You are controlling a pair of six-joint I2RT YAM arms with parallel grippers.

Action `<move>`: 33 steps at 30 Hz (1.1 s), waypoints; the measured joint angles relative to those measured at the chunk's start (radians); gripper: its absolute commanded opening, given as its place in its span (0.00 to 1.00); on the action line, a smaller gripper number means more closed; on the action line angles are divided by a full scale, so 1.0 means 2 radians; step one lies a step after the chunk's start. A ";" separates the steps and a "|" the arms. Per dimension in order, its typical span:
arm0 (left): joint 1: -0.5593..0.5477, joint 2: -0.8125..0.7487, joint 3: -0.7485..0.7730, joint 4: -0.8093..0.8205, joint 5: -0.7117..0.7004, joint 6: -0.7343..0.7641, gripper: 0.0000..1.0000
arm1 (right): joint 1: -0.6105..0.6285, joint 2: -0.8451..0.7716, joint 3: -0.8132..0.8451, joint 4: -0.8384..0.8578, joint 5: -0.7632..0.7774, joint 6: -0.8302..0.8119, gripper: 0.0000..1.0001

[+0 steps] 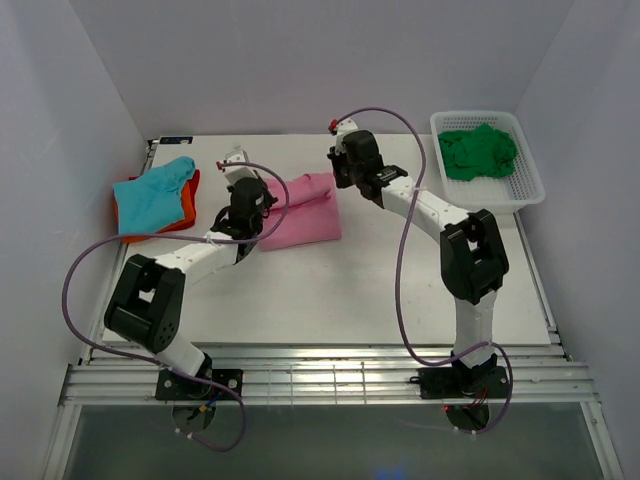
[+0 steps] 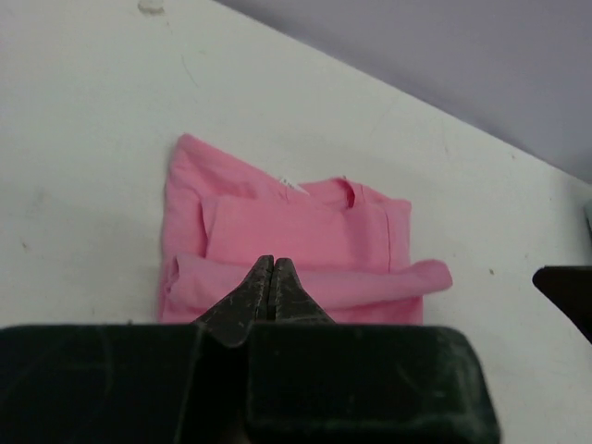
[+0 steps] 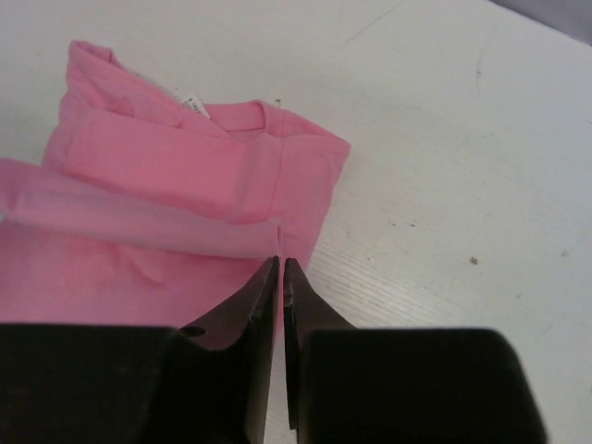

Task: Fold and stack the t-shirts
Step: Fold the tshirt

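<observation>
A pink t-shirt (image 1: 300, 210) lies folded into a rectangle at mid-table, with a rolled fold across its far half. My left gripper (image 1: 258, 212) hangs over the shirt's left edge; its jaws (image 2: 272, 264) are pressed together with nothing between them. My right gripper (image 1: 340, 182) is at the shirt's upper right corner. Its jaws (image 3: 280, 264) are all but together, with no cloth seen between them, just off the end of the fold (image 3: 139, 227). A teal t-shirt (image 1: 155, 192) lies on an orange one (image 1: 187, 208) at the far left. A dark green one (image 1: 478, 152) sits crumpled in the basket.
The white mesh basket (image 1: 530, 190) stands at the back right corner, against the right wall. White walls close in the table on the left, back and right. Purple cables loop from both arms over the near half of the table.
</observation>
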 measured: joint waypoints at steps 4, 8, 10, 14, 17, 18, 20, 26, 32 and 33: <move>-0.007 0.000 -0.040 -0.002 0.031 -0.037 0.00 | 0.000 -0.004 -0.016 0.011 -0.044 0.012 0.08; -0.016 0.026 -0.051 -0.008 0.063 -0.064 0.00 | 0.000 0.000 -0.018 0.012 -0.085 0.020 0.08; -0.019 0.040 -0.051 -0.008 0.074 -0.070 0.00 | 0.000 0.004 -0.018 0.012 -0.100 0.022 0.08; -0.024 0.069 -0.049 -0.006 0.091 -0.080 0.00 | 0.001 0.025 -0.010 0.009 -0.122 0.027 0.08; -0.026 0.091 -0.045 -0.004 0.100 -0.084 0.00 | 0.002 0.046 -0.001 0.008 -0.134 0.030 0.08; -0.026 0.098 -0.043 -0.002 0.102 -0.085 0.00 | 0.002 0.051 0.001 0.006 -0.138 0.031 0.08; -0.026 0.112 -0.039 0.000 0.104 -0.086 0.00 | 0.002 0.061 0.006 0.000 -0.143 0.031 0.08; -0.026 0.147 -0.024 0.012 0.107 -0.087 0.00 | 0.002 0.100 0.051 -0.011 -0.157 0.033 0.08; -0.027 0.156 -0.020 0.025 0.108 -0.087 0.00 | 0.002 0.150 0.123 -0.014 -0.167 0.040 0.08; -0.028 0.156 -0.021 0.026 0.108 -0.087 0.00 | 0.002 0.158 0.133 -0.014 -0.168 0.043 0.08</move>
